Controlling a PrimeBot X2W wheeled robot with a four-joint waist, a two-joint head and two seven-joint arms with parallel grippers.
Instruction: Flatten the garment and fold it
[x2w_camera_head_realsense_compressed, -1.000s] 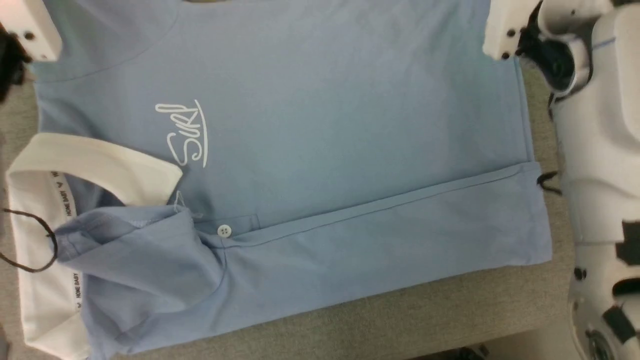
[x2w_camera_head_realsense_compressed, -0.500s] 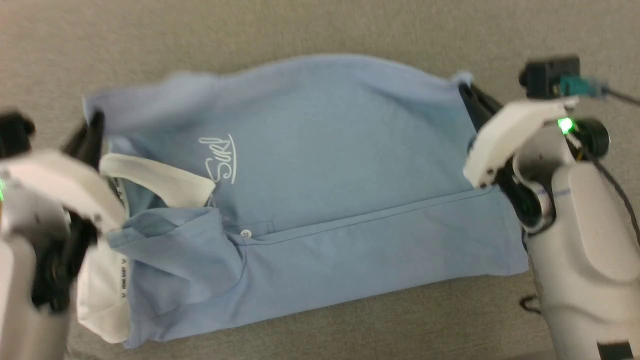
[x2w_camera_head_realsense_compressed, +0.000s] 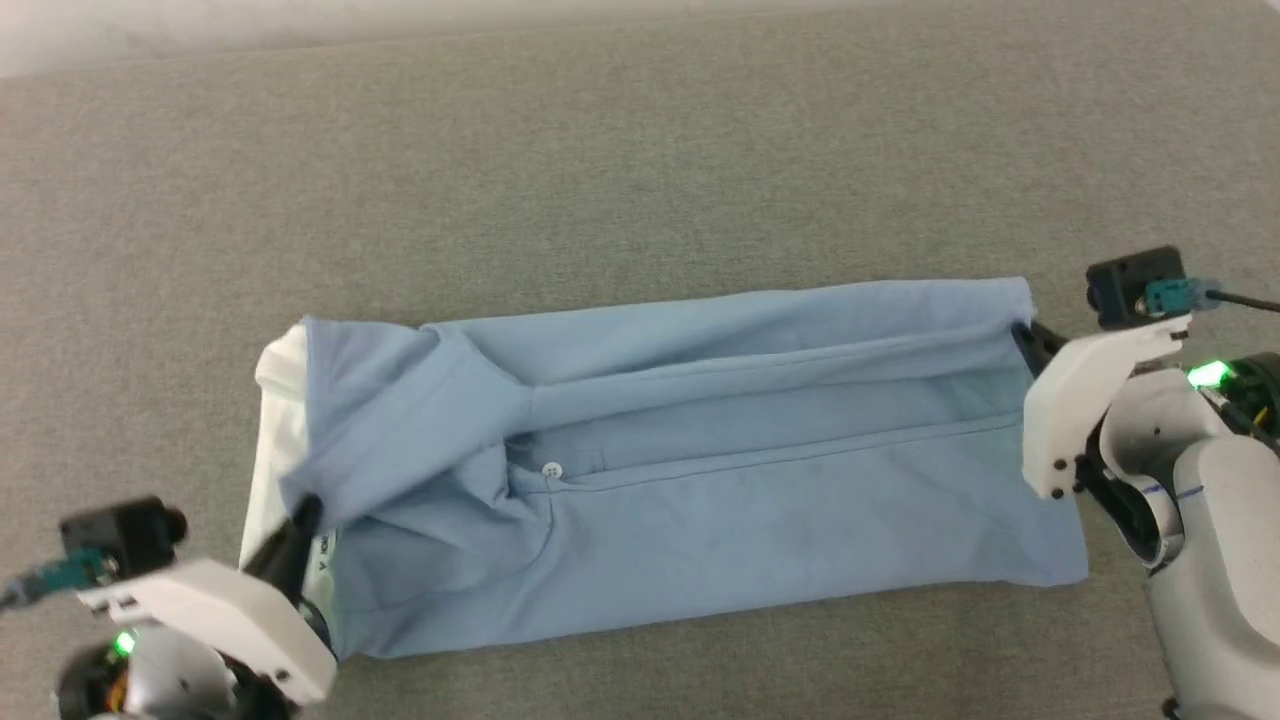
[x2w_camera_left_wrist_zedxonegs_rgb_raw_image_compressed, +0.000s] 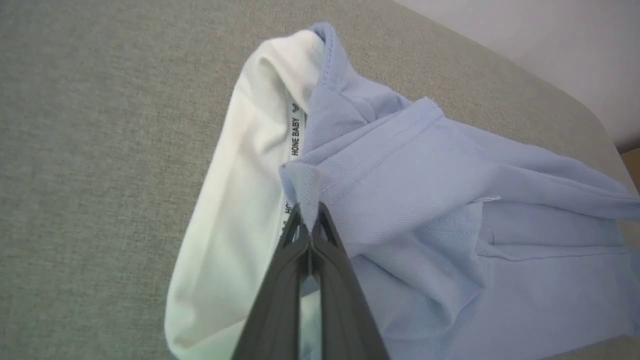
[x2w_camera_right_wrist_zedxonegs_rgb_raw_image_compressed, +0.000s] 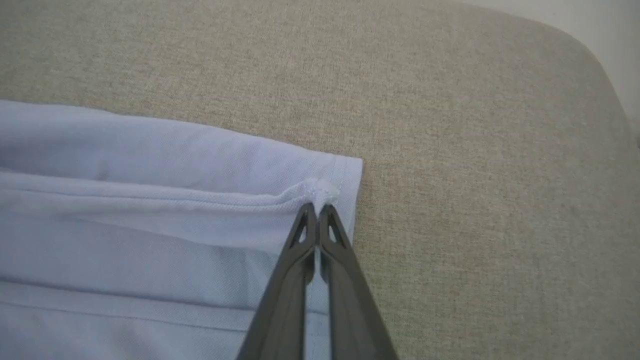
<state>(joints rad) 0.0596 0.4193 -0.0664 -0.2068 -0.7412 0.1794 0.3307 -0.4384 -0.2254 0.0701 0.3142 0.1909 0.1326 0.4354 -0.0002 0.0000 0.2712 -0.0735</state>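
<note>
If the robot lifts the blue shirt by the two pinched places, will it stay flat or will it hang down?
Probably it hangs down: the garment looks thin and lies in soft folds. It is likely light, since the left claw and right claw each hold it by a small pinch. The white collar seems slightly firmer.

Your head camera looks steeply down from above onto the grey desk (x2w_camera_head_realsense_compressed: 600, 150), far enough back to take in the whole garment (x2w_camera_head_realsense_compressed: 700, 480) lying crosswise. Your left wrist camera sits close behind the left end effector (x2w_camera_left_wrist_zedxonegs_rgb_raw_image_compressed: 307, 220), facing along it at the collar end. Your right wrist camera does likewise behind the right end effector (x2w_camera_right_wrist_zedxonegs_rgb_raw_image_compressed: 317, 207), at the hem end. Each wrist view shares its end of the garment with the head view.
</note>
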